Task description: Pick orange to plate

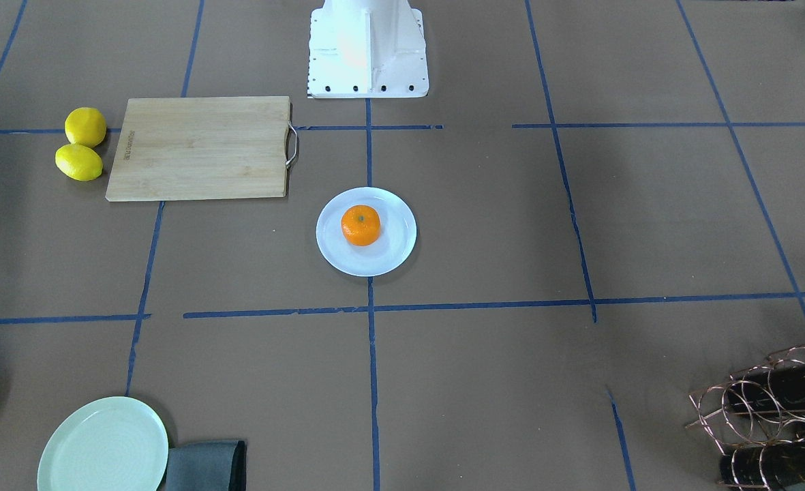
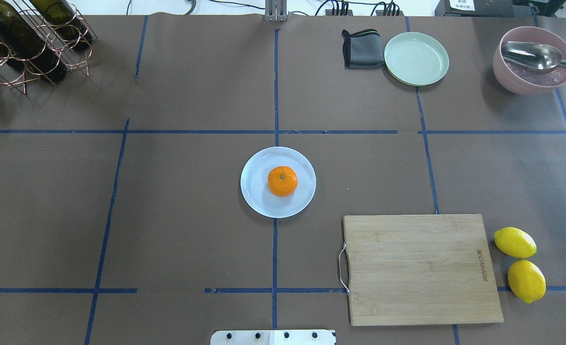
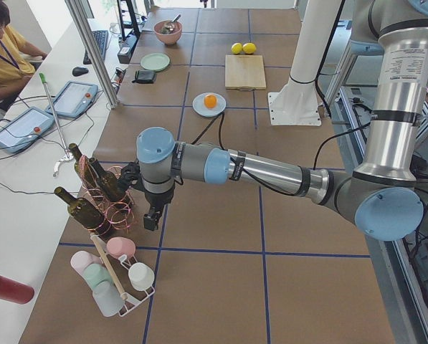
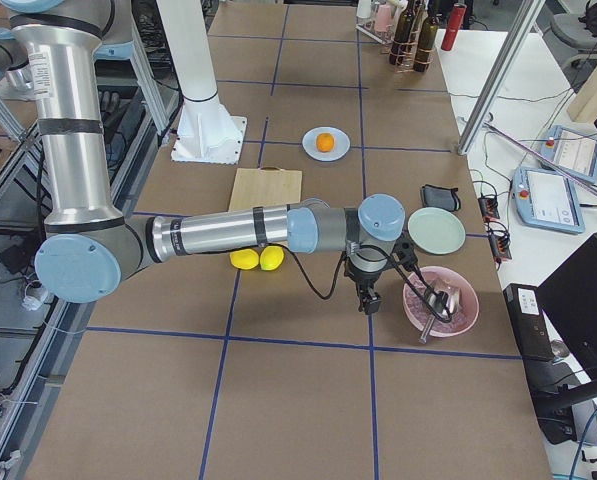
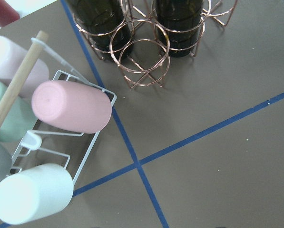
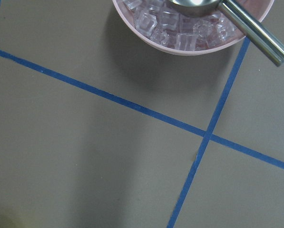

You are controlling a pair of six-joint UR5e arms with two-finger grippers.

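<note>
From where I stand the job looks finished: the orange (image 2: 282, 181) sits stem-dimple up inside the pale bluish plate (image 2: 256, 196), near its middle and a touch off centre, with the rim showing all the way round it. The plate lies at the centre of the bench (image 2: 191, 191), right on one of the blue tape lines. Nothing is touching the fruit and neither arm is anywhere near it. The left gripper (image 3: 150, 222) hangs pointing down at the far left end of the bench, just beside the copper bottle rack (image 3: 102, 188). The right gripper (image 4: 371, 304) hangs the same way at the opposite end, close to the pink bowl (image 2: 517, 88) of ice cubes. Both show in the side views, and the wrist cameras show mostly bare bench and clutter. The left one is wide open, but the right wrist camera shows no fingers, so I cannot tell whether the right one is parted or closed; neither seems to carry anything. The two lemons (image 2: 514, 242) lie untouched beside the wooden cutting board (image 2: 419, 268), and the green plate (image 2: 416, 58) holds nothing. I would judge that no step is left, beyond parking the arms.
</note>
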